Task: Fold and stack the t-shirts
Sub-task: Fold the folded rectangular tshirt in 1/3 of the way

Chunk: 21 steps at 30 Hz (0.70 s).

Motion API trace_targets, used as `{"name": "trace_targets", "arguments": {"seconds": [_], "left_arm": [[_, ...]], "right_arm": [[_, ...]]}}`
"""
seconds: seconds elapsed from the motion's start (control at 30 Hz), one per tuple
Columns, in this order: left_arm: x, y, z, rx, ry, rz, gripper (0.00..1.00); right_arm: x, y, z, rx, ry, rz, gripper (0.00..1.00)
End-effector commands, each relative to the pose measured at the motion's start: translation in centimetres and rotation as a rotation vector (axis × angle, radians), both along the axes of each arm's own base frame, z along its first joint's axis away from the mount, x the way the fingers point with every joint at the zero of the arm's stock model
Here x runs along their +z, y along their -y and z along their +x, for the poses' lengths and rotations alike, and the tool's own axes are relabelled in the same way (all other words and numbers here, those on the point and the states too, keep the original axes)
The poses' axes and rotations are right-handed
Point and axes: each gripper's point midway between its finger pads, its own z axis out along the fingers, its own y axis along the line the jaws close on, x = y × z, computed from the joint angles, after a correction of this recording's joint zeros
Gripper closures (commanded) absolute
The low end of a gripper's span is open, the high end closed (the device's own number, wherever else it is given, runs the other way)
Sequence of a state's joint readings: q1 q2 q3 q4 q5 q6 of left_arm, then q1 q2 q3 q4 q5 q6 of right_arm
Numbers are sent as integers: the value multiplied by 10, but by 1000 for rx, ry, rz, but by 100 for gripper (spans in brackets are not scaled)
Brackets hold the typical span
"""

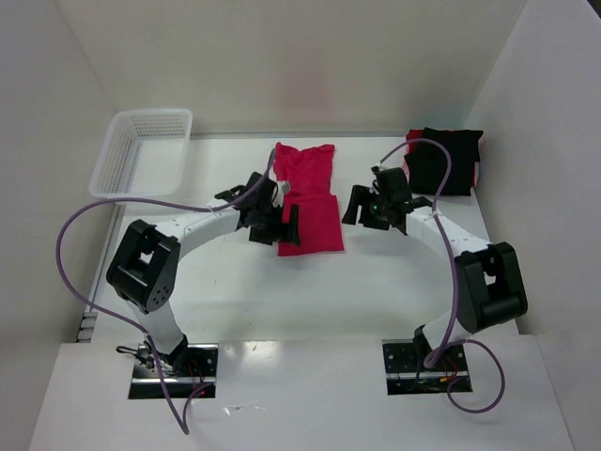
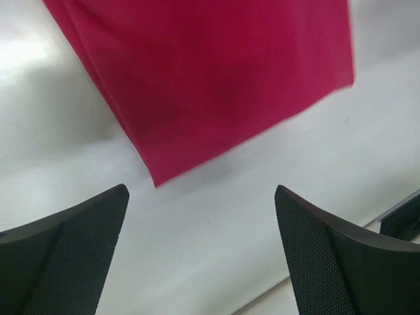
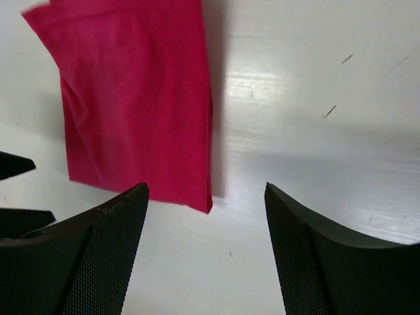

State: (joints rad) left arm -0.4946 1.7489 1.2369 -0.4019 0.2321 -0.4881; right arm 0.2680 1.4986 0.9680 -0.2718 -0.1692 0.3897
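The crimson t-shirt (image 1: pixel 310 199) lies flat in the middle of the table (image 1: pixel 376 301), folded into a long strip that runs from the far side toward the arms. Its near half is wider than its far half. The near edge is straight, and in the left wrist view it ends in a sharp corner resting on the white surface (image 2: pixel 216 79). The left gripper (image 1: pixel 275 230) hangs over the strip's near left edge with its claw spread wide and nothing between the fingers (image 2: pixel 65 256). The right gripper (image 1: pixel 368 211) sits just to the right of the strip, apart from it, with its claw also spread and holding nothing. From its wrist camera the shirt's right edge (image 3: pixel 138 105) runs straight down to a clean corner. Bare tabletop stretches to the right of that edge and toward the arm bases. The black t-shirt (image 1: pixel 443 162) is a folded bundle in the far right corner, close to the side wall (image 1: pixel 545 141), with slivers of red showing at its edges. A white mesh basket (image 1: pixel 141 155) overhangs the far left corner, well apart from both shirts.
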Motion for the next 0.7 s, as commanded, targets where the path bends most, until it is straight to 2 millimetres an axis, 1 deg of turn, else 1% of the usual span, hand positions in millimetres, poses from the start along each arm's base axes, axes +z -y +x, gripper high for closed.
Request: {"name": "trace_targets", "arguments": {"seconds": [0.0,0.03,0.07,0.13,0.17,0.2,0.23,0.27,0.3,0.37,0.43,0.53,0.57,0.6,0.67], "left_arm": [[1,8,-23,-9,-46,-37,0],[-5,10,-29,-10,-69,-32,0],[-9,9,-32,-9,-80,-26,0],[-15,11,-35,-6,-88,-18,0],[-19,8,-36,7,-97,-9,0],[-20,7,-35,13,-92,0,0],[-21,4,-37,30,-95,6,0],[-20,4,-34,36,-81,8,0],[-24,1,-35,49,-89,18,0],[-24,5,-32,53,-77,-6,0],[-22,6,-30,60,-72,-15,1],[-28,8,-26,76,-73,-14,3],[-27,9,-24,76,-65,-19,5],[-31,9,-25,86,-80,-17,8],[-33,11,-22,86,-71,-23,12]], "right_arm": [[-6,-17,-13,61,-45,19,23],[-7,-24,-15,81,-48,25,23],[-13,-31,-19,104,-66,26,23],[-20,-35,-19,106,-82,28,24],[-25,-44,-24,133,-95,23,24],[-36,-46,-27,142,-124,13,27],[-41,-49,-30,150,-138,8,27],[-46,-53,-33,162,-151,3,29],[-50,-53,-34,162,-161,0,29],[-60,-51,-37,148,-184,-23,29],[-61,-49,-36,139,-181,-33,29],[-63,-43,-35,110,-185,-58,29],[-64,-42,-34,103,-182,-66,30],[-67,-40,-37,103,-190,-69,31],[-73,-40,-38,103,-207,-75,35]]}}
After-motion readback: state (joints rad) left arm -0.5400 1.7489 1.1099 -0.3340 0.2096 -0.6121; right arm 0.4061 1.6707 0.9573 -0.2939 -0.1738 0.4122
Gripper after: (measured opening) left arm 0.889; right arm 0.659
